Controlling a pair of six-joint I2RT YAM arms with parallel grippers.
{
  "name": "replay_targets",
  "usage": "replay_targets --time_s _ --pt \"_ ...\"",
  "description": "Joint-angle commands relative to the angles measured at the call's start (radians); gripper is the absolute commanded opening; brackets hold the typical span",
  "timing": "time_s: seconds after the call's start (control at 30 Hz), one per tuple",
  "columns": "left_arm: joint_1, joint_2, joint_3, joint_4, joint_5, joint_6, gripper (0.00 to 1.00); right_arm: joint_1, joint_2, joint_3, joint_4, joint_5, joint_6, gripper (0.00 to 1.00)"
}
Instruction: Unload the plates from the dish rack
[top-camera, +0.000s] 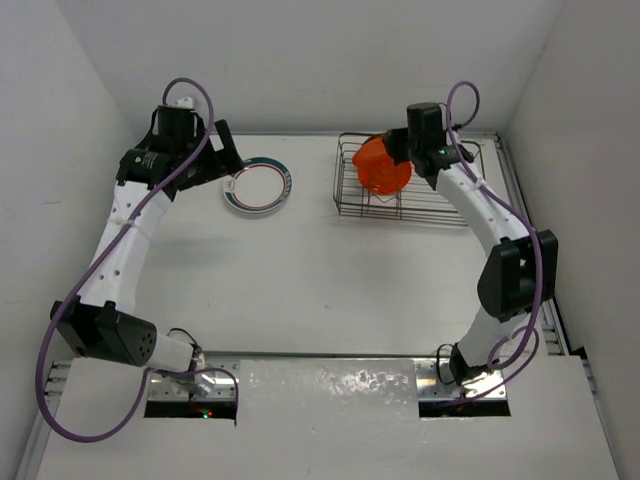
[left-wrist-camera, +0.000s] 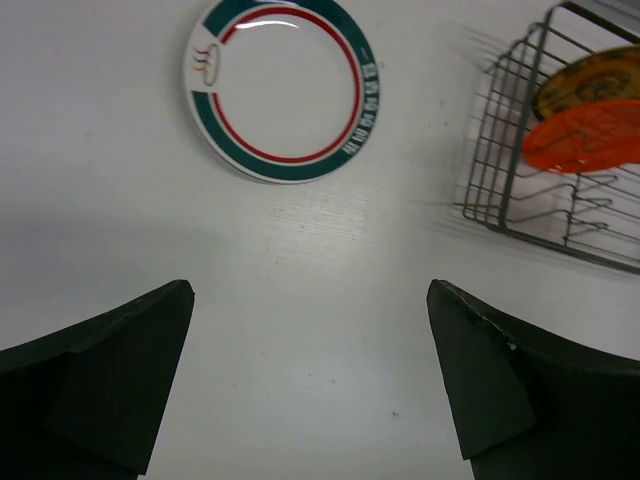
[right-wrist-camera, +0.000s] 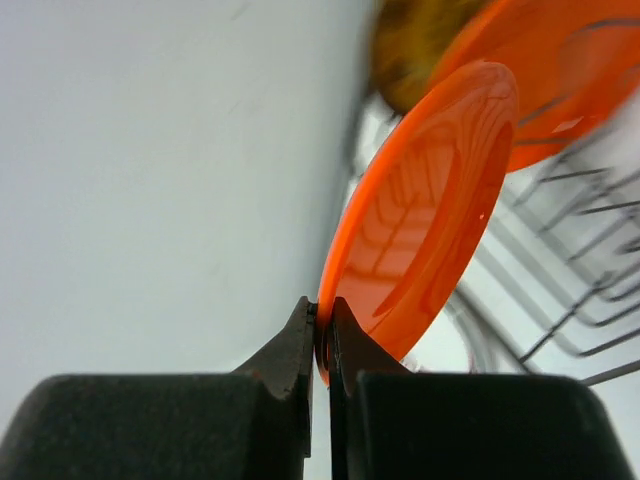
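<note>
A bright orange plate (right-wrist-camera: 430, 200) is lifted above the wire dish rack (top-camera: 468, 216), and my right gripper (right-wrist-camera: 322, 305) is shut on its rim. From above, that plate (top-camera: 382, 167) is over the rack's left end, under my right gripper (top-camera: 405, 150). A second orange plate (right-wrist-camera: 560, 70) and a yellow-brown one stand behind it. A white plate (left-wrist-camera: 280, 90) with teal and red rim bands lies flat on the table left of the dish rack (left-wrist-camera: 500, 180). My left gripper (left-wrist-camera: 310, 287) hovers open over bare table near that plate, holding nothing.
White walls close in the table on the left, back and right. The rack stands close to the back right corner. The arm bases and a metal rail run along the near edge.
</note>
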Motion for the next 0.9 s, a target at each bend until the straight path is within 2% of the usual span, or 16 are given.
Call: replay_targets --time_s 0.0,0.03,0.07,0.13,0.17,0.2,0.23,0.3,0.43,0.57,0.7,0.8,0.83,0.87 --pt "0.012 0.002 0.049 -0.02 -0.181 -0.036 1.0 0.047 -0.043 0.134 0.11 -0.169 -0.203 0.0" --pt "0.033 0.005 0.058 -0.032 -0.216 -0.059 1.0 0.066 -0.024 0.171 0.1 -0.215 -0.278 0.0" --pt "0.05 0.011 0.074 -0.058 -0.246 -0.071 1.0 0.089 0.003 0.293 0.067 -0.313 -0.464 0.0" --pt "0.125 0.014 0.088 -0.085 -0.297 -0.108 1.0 0.173 0.132 0.471 -0.205 -0.366 -0.663 0.0" --pt "0.144 0.014 0.096 -0.115 -0.334 -0.122 1.0 0.21 0.177 0.654 -0.308 -0.366 -0.844 0.0" --pt "0.179 0.011 0.096 -0.124 -0.348 -0.128 1.0 0.274 0.223 0.73 -0.494 -0.357 -0.91 0.0" --pt "0.207 0.007 0.093 -0.138 -0.398 -0.134 1.0 0.338 0.282 0.802 -0.563 -0.348 -1.019 0.0" --pt "0.216 -0.001 0.073 -0.154 -0.452 -0.151 1.0 0.4 0.304 0.758 -0.671 -0.331 -1.101 0.0" --pt "0.227 -0.05 -0.011 -0.145 -0.504 -0.191 1.0 0.54 0.286 0.574 -0.693 -0.283 -1.248 0.0" --pt "0.225 -0.09 -0.089 -0.108 -0.48 -0.198 1.0 0.653 0.327 0.525 -0.72 -0.219 -1.296 0.0" --pt "0.225 -0.102 -0.111 -0.12 -0.475 -0.179 1.0 0.684 0.386 0.52 -0.78 -0.144 -1.284 0.0" --pt "0.225 -0.134 -0.143 -0.117 -0.488 -0.169 1.0 0.684 0.363 0.363 -0.653 -0.218 -1.267 0.01" --pt "0.225 -0.144 -0.152 -0.114 -0.489 -0.168 1.0 0.684 0.354 0.339 -0.6 -0.243 -1.261 0.02" --pt "0.227 -0.151 -0.169 -0.109 -0.492 -0.165 1.0 0.684 0.355 0.328 -0.584 -0.263 -1.256 0.08"
